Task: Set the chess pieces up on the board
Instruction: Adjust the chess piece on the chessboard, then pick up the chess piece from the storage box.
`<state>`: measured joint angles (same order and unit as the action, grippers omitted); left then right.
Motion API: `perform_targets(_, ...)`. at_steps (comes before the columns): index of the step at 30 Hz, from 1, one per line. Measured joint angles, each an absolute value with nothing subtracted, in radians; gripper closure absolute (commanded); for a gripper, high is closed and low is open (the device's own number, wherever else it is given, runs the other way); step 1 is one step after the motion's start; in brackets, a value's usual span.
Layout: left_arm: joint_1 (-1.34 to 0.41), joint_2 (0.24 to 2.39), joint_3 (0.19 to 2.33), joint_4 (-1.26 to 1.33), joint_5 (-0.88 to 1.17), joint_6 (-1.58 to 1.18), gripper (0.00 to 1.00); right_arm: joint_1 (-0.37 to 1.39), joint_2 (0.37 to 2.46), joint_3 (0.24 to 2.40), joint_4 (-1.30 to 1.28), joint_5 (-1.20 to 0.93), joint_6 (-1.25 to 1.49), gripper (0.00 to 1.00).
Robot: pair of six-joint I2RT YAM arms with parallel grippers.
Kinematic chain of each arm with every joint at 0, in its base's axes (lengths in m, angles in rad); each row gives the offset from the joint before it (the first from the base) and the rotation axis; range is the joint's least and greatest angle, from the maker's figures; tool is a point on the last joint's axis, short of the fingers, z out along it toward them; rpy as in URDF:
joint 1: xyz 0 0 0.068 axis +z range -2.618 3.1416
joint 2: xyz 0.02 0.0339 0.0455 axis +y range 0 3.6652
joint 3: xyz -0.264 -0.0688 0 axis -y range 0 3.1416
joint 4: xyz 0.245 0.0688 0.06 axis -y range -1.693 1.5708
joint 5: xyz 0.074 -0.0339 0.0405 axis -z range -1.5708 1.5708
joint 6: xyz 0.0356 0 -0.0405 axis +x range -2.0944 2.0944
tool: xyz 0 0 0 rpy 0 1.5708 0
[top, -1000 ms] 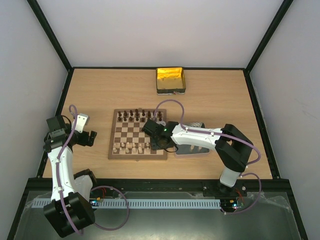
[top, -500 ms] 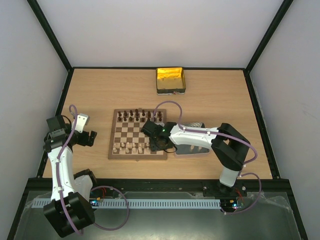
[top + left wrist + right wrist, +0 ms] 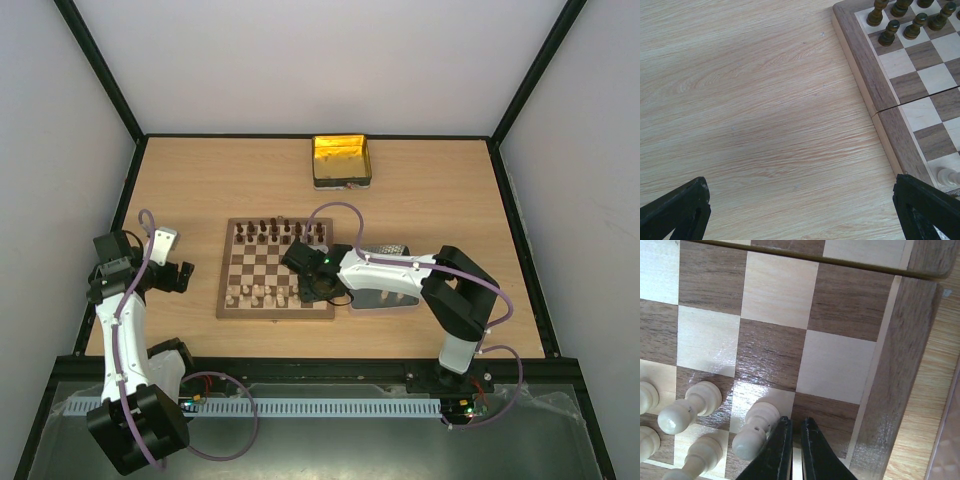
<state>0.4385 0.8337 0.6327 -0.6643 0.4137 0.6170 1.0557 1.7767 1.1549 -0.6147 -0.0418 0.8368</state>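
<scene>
With dark pieces (image 3: pixel 275 232) ranked and cream pieces (image 3: pixel 260 294) part-placed on the board (image 3: pixel 262 268), the right gripper (image 3: pixel 796 422) hung pressed together, the left gripper (image 3: pixel 800 184) spread.

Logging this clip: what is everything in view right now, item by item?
chessboard: one, dark-brown and cream squares, table centre
dark chess pieces: many, dark brown, board's far rows
pale chess pieces: several, cream, board's near rows
tin: one, yellow-gold, far side of table
tray: one, grey, right of board, partly under right arm
table: one, light wood, beneath everything
left fingers: two, black, wide open, over bare table left of board
right fingers: two, black, shut, over board's near right corner, beside a pale piece
</scene>
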Motion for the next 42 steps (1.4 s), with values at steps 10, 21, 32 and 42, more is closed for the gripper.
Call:
perform_targets(10, 0.437, 0.834, 0.633, -0.664, 0.414, 0.617, 0.01, 1.056, 1.777, 1.155, -0.613, -0.039, 0.837, 0.94)
perform_targets(21, 0.437, 0.834, 0.633, -0.664, 0.414, 0.617, 0.01, 1.056, 1.777, 1.155, -0.593, -0.050, 0.837, 0.94)
perform_targets(32, 0.437, 0.834, 0.633, -0.664, 0.414, 0.617, 0.01, 1.051, 1.775, 1.158, -0.633, 0.039, 0.846, 0.93)
perform_targets(42, 0.437, 0.834, 0.633, -0.664, 0.414, 0.617, 0.01, 0.883, 1.604, 1.133, -0.696, 0.152, 0.847, 0.73)
